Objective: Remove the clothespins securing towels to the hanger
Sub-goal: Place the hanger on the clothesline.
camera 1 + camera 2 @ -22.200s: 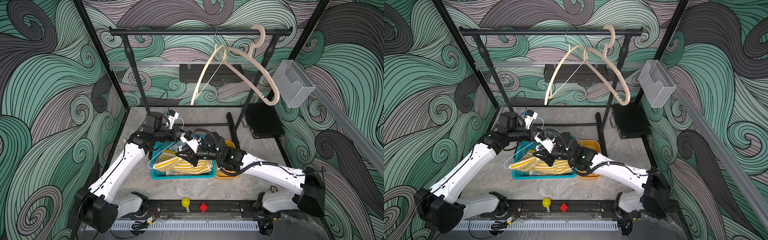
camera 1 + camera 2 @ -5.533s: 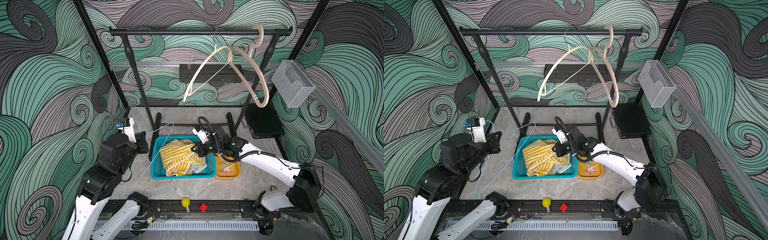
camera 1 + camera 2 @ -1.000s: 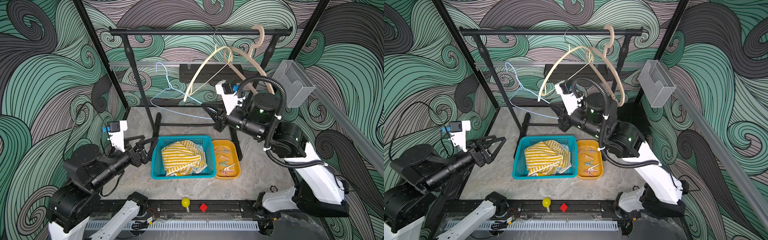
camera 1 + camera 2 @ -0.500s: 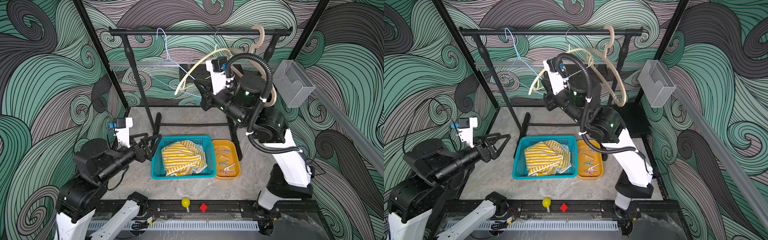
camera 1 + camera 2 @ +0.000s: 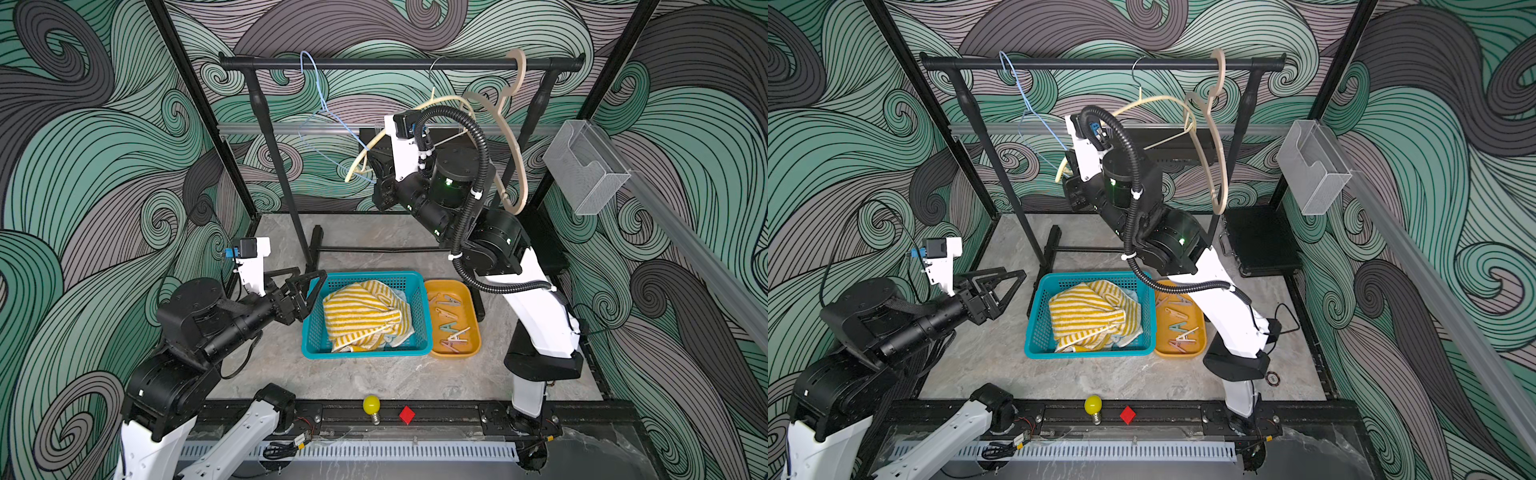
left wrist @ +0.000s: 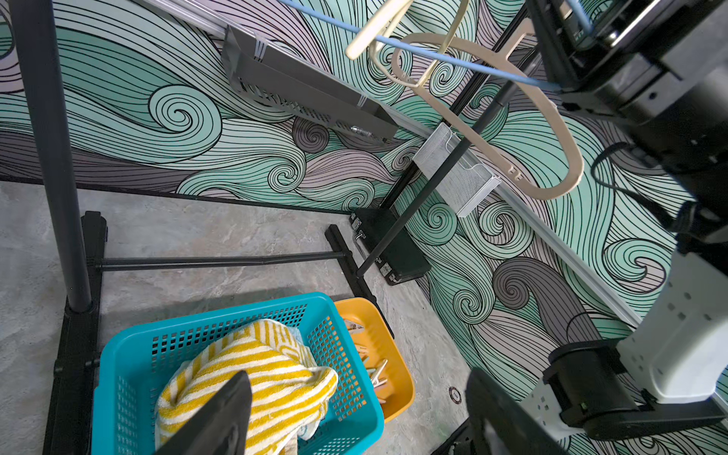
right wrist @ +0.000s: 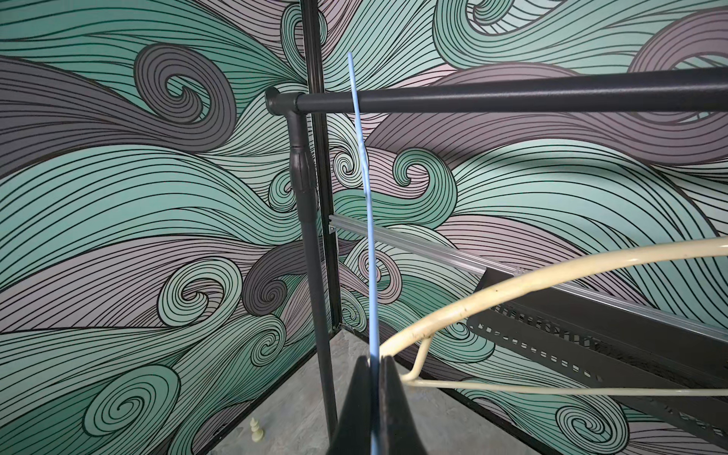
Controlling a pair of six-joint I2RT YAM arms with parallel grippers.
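Near the counter's (image 5: 374,376) left edge: left gripper (image 5: 313,291), black skeletal fingers (image 6: 220,417) released and spread wide, aimed toward the teal basket (image 5: 365,354).

Higher up, in front of the left part of the black metal rail (image 5: 395,64): blue wire hanger (image 7: 370,256), thin and smooth, its hook not yet over the bar. Long axis tilted off plumb, running down and rightward from hook to lower corner.

At mid-counter: the basket, perforated plastic, rectangular, long side parallel to the counter's front edge. Inside, towels (image 5: 357,311) in a loose heap, yellow-and-white striped terry on top, pale blue cloth showing at the right side.

Raised behind the basket: right gripper (image 7: 374,360), fingers clenched on the blue hanger's lower wire. Crowded there by a cream hanger (image 7: 492,292), rounded and glossy, its arm end just beside the clamped fingers.

Just beside the basket's right side: orange tray (image 5: 478,332), shallow, round-cornered, long axis front to back. In it, clothespins (image 5: 452,328), small plastic pegs in mint, pink and white, lying flat, long axes at mixed diagonals.

Further right on the rail: beige hanger (image 6: 576,167), flat, broad and matte, seen nearly edge-on in both top views. On the right wall: grey metal mesh bin (image 5: 582,166), boxy, well apart from both arms.
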